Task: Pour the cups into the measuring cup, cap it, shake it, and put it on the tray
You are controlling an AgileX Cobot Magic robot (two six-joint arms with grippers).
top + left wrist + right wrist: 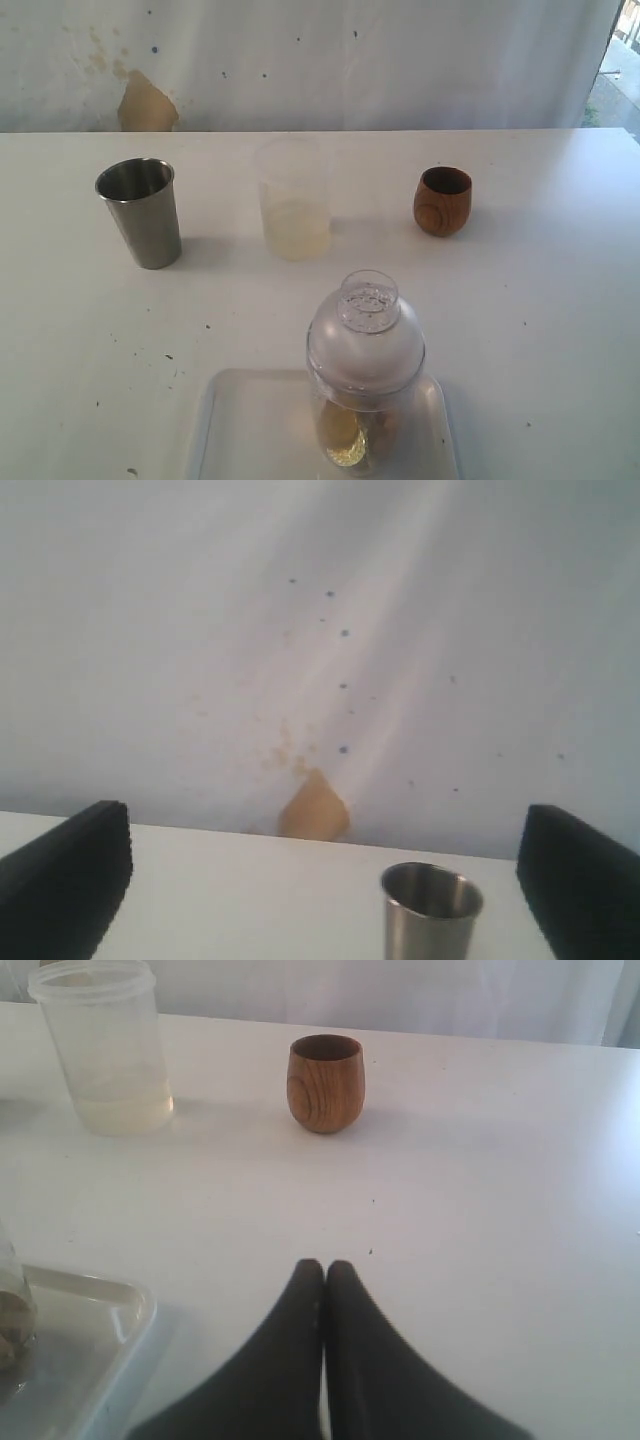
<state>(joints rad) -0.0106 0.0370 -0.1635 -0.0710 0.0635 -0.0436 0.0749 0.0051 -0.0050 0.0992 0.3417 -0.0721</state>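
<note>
Now | my left claw (322, 885) gapes wide, empty, steel tumbler (432, 912) ahead | my right claw (323, 1272) pinched shut, holding nothing, wooden cup (325, 1082) well ahead | capped measuring cup (365, 365) stands on tray (232, 425)

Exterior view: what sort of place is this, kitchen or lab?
Likely a staged test bench, not a kitchen: a plain white table, a stained white backdrop that looks like cloth, and a steel tumbler and wooden cup spaced apart in a row. No sink or appliances in view.
</note>
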